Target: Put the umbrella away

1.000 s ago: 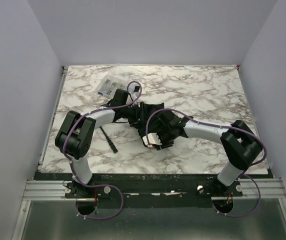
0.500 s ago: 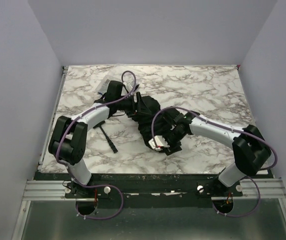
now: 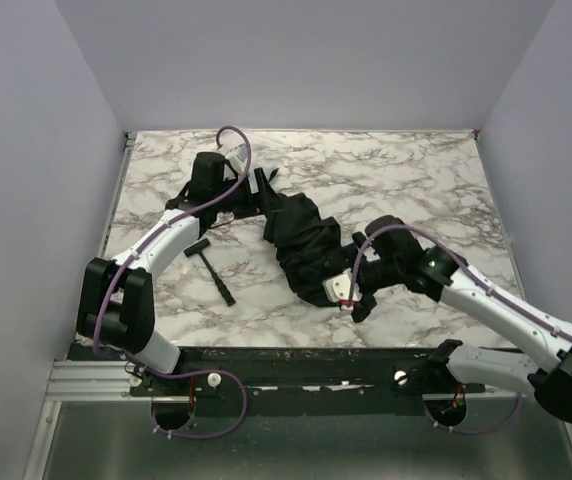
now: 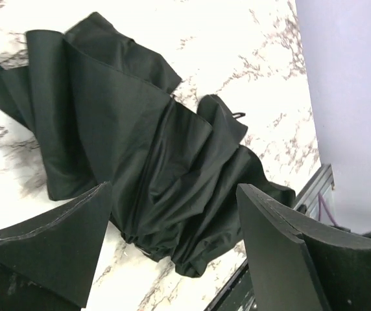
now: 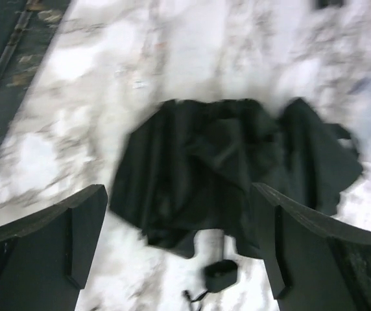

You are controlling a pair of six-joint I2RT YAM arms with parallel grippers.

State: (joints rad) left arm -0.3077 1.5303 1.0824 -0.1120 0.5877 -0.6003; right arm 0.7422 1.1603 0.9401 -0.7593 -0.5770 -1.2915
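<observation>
The umbrella [image 3: 306, 245] lies as a crumpled black fabric bundle on the marble table [image 3: 416, 180], running from back left to front right. My left gripper [image 3: 261, 190] hovers at its far left end, open, and no fabric is pinched. In the left wrist view the folded canopy [image 4: 140, 149] fills the space beyond the open left gripper [image 4: 174, 191]. My right gripper [image 3: 351, 297] sits at the umbrella's near right end, open wide. The blurred right wrist view shows the canopy [image 5: 224, 168] ahead of the right gripper [image 5: 179, 191], and the small black knob handle [image 5: 221, 275] between the fingers, untouched.
A small black-handled tool [image 3: 214, 270] lies on the marble left of the umbrella, near the left forearm. The table's front edge with its dark rail [image 3: 296, 352] runs just below the right gripper. Pale walls close in the sides and back.
The right gripper has opened wide and its arm has drawn back to the right. The left arm has swung toward the back left. The umbrella now lies more stretched out on the table.
</observation>
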